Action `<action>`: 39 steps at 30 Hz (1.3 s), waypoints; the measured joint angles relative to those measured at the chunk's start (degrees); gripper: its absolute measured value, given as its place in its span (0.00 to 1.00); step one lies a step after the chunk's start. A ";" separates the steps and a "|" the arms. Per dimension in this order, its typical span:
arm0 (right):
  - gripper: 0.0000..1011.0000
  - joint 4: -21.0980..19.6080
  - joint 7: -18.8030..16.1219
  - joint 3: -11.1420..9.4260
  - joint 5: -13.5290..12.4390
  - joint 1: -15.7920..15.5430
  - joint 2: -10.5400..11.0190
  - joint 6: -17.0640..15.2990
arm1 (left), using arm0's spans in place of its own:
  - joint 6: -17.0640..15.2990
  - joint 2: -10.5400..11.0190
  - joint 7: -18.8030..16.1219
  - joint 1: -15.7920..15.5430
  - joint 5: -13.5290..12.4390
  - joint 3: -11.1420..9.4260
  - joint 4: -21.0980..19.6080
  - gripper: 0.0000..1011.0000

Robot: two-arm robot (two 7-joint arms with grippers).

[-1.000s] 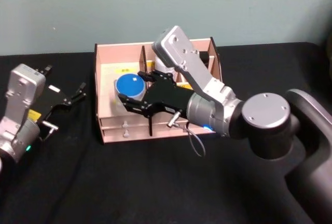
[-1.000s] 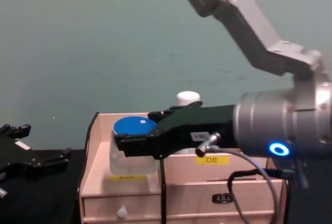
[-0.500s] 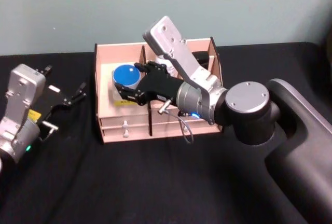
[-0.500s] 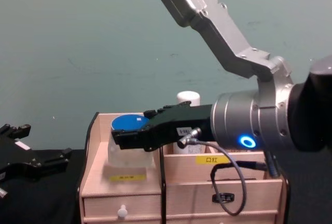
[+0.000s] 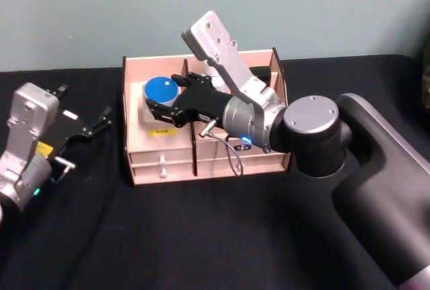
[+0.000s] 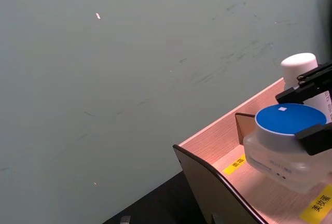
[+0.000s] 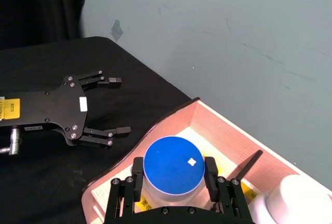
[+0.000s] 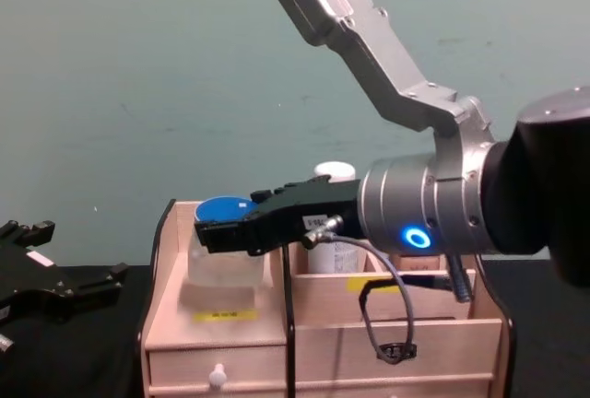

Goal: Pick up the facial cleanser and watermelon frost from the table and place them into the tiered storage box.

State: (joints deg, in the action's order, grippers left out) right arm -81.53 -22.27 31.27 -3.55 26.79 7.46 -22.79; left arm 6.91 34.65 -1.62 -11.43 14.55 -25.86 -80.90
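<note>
Jar (image 5: 161,90) deeper in box (image 5: 132,82), tool-held

Blue-lidded clear jar (image 5: 161,95), pale wooden tiered storage box (image 5: 134,142).

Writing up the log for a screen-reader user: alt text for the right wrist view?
The right gripper clamps a clear jar with a round blue lid over the left rear compartment of the light wooden tiered storage box. The left gripper hovers open over the black table beyond.
</note>
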 joint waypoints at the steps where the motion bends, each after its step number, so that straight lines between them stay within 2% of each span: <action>1: 0.71 0.20 -0.02 0.00 -0.06 0.10 -0.10 0.04 | 0.00 0.00 0.00 0.00 0.00 0.00 0.00 1.00; 28: 0.71 5.19 -0.50 -0.04 -1.35 2.15 -1.44 -0.59 | 0.00 0.00 0.00 0.00 0.00 0.00 0.00 1.00; 39: 0.71 5.64 -0.45 0.13 -1.35 2.32 -1.46 -0.67 | 0.00 0.00 0.00 0.00 0.00 0.00 0.00 1.00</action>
State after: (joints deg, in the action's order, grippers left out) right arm -75.89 -22.72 31.40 -4.90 29.11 6.01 -23.47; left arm 6.91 34.65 -1.62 -11.43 14.55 -25.86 -80.90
